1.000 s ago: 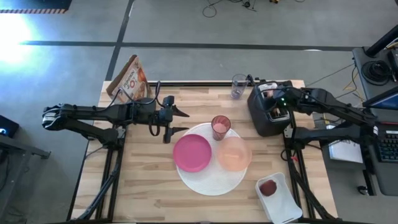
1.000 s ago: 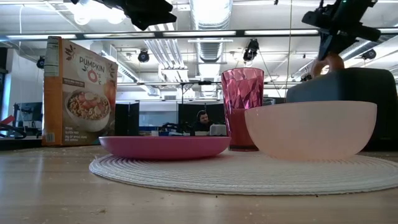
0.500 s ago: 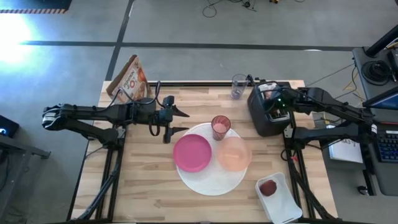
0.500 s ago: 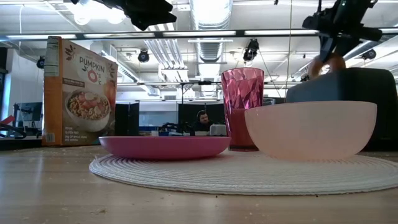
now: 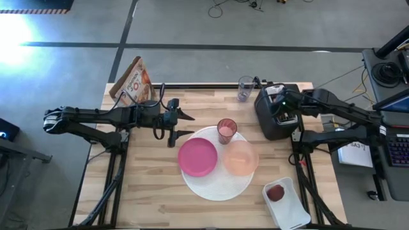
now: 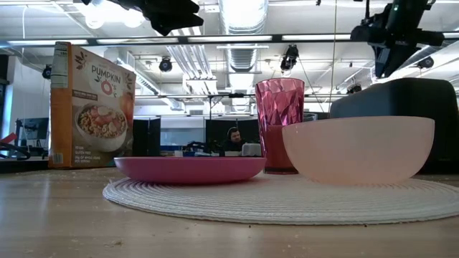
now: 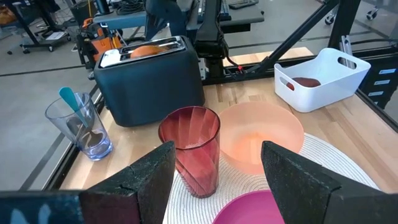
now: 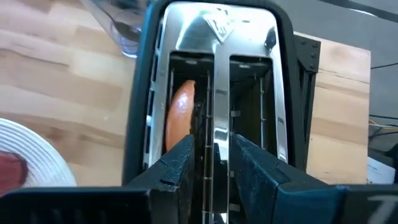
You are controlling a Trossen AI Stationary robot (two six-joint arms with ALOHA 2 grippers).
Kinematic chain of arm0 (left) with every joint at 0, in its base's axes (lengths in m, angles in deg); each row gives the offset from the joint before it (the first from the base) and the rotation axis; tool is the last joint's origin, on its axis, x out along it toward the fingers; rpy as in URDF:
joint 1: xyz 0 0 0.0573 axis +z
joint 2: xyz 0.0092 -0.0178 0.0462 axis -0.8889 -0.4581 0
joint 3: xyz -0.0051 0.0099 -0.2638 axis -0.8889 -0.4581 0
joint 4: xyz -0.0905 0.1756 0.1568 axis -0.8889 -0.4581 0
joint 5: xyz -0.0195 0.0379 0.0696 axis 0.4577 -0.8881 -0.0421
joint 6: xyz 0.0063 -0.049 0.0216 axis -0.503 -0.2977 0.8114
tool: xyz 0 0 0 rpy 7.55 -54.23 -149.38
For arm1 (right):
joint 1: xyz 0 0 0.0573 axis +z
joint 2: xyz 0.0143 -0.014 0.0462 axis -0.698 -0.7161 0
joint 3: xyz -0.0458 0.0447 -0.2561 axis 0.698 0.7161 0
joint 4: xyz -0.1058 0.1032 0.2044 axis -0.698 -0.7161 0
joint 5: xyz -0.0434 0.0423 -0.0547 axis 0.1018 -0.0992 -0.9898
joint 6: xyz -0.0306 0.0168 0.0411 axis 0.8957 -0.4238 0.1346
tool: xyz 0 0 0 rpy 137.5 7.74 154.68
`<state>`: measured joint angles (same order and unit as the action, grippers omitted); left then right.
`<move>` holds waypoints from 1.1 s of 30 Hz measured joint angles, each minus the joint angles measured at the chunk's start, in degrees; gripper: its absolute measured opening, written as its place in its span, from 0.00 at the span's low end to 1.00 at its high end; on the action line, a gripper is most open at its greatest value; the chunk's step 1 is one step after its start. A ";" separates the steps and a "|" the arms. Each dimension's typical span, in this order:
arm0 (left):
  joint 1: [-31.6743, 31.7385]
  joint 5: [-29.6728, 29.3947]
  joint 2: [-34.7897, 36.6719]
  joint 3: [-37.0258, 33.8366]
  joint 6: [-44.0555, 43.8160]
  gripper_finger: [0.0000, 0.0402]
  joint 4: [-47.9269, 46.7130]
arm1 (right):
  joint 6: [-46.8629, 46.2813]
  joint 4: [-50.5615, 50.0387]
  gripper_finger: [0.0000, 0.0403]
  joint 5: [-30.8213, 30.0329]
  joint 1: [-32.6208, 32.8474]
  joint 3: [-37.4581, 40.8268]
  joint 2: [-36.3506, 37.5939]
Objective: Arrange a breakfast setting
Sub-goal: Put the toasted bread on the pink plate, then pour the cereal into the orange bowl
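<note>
A large white round disc [image 5: 217, 186] lies mid-table, bearing a magenta plate [image 5: 197, 157], a peach bowl [image 5: 240, 158] and a pink tumbler [image 5: 227, 130]. The bagel [image 8: 180, 115] stands on edge inside one slot of the black toaster [image 5: 273, 124]. My right gripper [image 8: 212, 149] hovers over the toaster top, pointing steeply down, slightly open with nothing between its fingers. My left gripper [image 5: 187, 124] waits open above the table, left of the disc. The cereal box [image 6: 92, 104] stands at the far left corner. A red fruit [image 5: 276, 192] lies in the white tray [image 5: 293, 209].
A clear glass [image 5: 245, 88] with a blue utensil stands at the far edge, left of the toaster. The white tray sits at the near right corner. Bare wood shows along the near left of the table [image 5: 147, 191].
The bagel, which stuck up out of the toaster under my right gripper, has sunk into the slot and no longer shows above the toaster in the low view. My right gripper has let it go and tipped further down, staying above the toaster.
</note>
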<state>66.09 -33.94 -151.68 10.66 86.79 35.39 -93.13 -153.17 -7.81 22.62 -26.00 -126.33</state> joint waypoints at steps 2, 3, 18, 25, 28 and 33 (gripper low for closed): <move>0.00 0.00 0.00 0.00 0.00 0.55 0.02 | 0.70 0.61 0.24 0.01 0.00 -0.94 -0.01; 0.00 -0.02 0.00 0.00 0.00 0.55 0.02 | 1.47 1.71 0.24 0.01 0.00 -1.40 -0.01; -5.59 1.28 1.25 10.27 -17.29 0.55 -35.23 | 31.35 19.15 0.23 7.77 3.39 1.87 0.91; -14.40 -11.76 1.25 10.23 -27.26 0.55 -38.76 | 33.40 19.89 0.24 9.08 5.87 5.86 7.23; -17.44 -18.89 1.25 10.21 -28.70 0.55 -38.73 | 34.53 22.76 0.24 9.22 6.18 7.50 11.90; -20.37 -25.00 1.25 10.21 -29.35 0.55 -38.45 | 34.66 33.06 0.23 15.47 6.16 14.39 20.89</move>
<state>45.72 -58.93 -150.44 20.87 57.44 -3.06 -58.47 -120.11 7.66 28.78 -11.61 -105.44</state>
